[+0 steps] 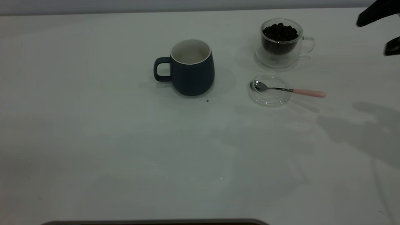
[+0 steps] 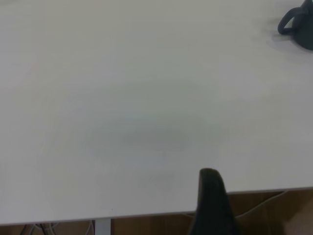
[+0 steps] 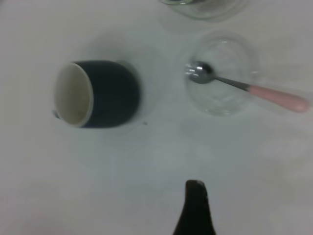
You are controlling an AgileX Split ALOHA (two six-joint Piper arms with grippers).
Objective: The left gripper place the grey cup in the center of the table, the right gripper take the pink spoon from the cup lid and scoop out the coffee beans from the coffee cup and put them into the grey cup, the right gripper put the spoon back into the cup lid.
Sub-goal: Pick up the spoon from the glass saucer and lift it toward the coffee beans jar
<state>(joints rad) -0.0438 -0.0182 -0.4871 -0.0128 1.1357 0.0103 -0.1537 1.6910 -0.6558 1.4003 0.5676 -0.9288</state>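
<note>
Exterior view: a wide white desk (image 1: 93, 140) carries a rounded dark blue-grey ceramic mug with a white interior, the grey cup (image 1: 190, 70), standing upright near the middle, its loop handle turned toward the left arm's side. It looks empty. Well to its right stands a clear double-walled glass coffee cup (image 1: 281, 42) heaped with dark coffee beans (image 1: 279, 31). In front of that glass sits a small clear round cup lid (image 1: 269, 93). A pink spoon (image 1: 289, 90) rests with its shiny metal bowl inside the lid and its pale pink handle sticking out over the rim toward the right arm.

At the upper right edge, the black right claw (image 1: 386, 31) hangs above the desk, fingers spread apart and empty. The left claw (image 2: 211, 205) shows only one dark finger at the desk's edge in its wrist view; whether it is open cannot be told.

Judging by the layout, the mug is placed, and taking the spoon comes next: the right claw must descend onto the pink handle.
</note>
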